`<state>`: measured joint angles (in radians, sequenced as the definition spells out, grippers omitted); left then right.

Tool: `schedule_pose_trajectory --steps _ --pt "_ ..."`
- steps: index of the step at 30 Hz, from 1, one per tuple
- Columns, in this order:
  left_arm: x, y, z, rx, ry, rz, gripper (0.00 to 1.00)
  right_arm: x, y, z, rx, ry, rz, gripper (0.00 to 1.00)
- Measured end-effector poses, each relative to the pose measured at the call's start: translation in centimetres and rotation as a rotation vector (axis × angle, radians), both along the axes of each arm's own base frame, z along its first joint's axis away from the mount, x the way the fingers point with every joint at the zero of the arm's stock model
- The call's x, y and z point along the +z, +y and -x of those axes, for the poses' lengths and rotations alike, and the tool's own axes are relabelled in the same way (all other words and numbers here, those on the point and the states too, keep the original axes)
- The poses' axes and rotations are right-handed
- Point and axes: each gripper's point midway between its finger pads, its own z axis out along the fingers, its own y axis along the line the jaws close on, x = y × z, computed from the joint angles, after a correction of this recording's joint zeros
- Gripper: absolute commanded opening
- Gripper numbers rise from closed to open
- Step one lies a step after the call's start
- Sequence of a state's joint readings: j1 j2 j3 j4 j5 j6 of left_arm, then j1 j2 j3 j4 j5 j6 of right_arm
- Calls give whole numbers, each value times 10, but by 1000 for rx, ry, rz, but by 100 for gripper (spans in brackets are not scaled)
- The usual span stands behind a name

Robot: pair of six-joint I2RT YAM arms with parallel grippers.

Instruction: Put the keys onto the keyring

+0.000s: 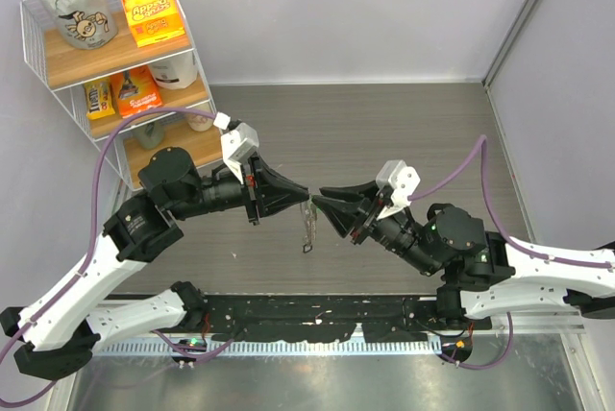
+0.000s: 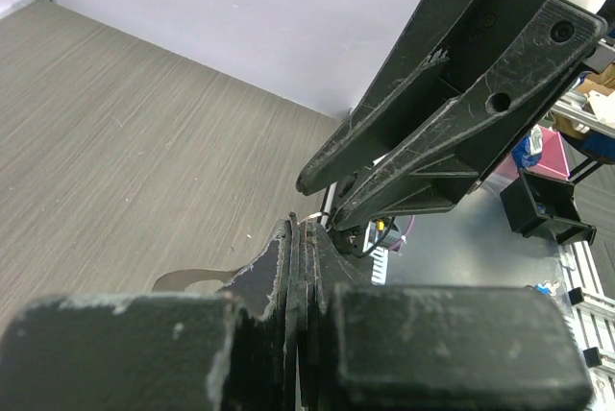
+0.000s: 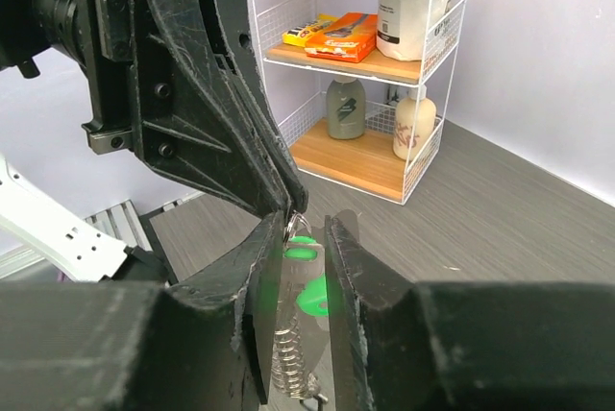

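Left fingers (image 1: 286, 190) were pinched shut on the top of the keyring (image 1: 308, 229), which hung toward the table (image 1: 404, 132). Right fingers (image 3: 357, 277), tip to tip with them, stood narrowly apart, the green key (image 3: 306, 249) in the gap; contact unclear. Threading would likely need a steady ring and small, slow moves.

Bright, even light in all 3 views; soft shadows on the table (image 1: 384, 123). Near fingers (image 2: 144, 353) blur (both wrist views); far shelf (image 3: 336, 157) sharp.
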<state>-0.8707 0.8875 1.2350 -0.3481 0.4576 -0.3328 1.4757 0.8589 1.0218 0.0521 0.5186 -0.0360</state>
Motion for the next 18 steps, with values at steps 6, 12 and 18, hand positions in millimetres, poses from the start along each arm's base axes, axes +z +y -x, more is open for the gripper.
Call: schedule_pose_trajectory --steps 6,12,18 --pt "0 0 1 -6 1 0 0 -1 2 -4 -9 9 -1 27" --pt "0 1 2 -5 -2 3 0 -3 5 -7 -6 14 3 13" --pt "2 3 3 -3 -9 10 0 -2 7 -5 11 29 -10 5"
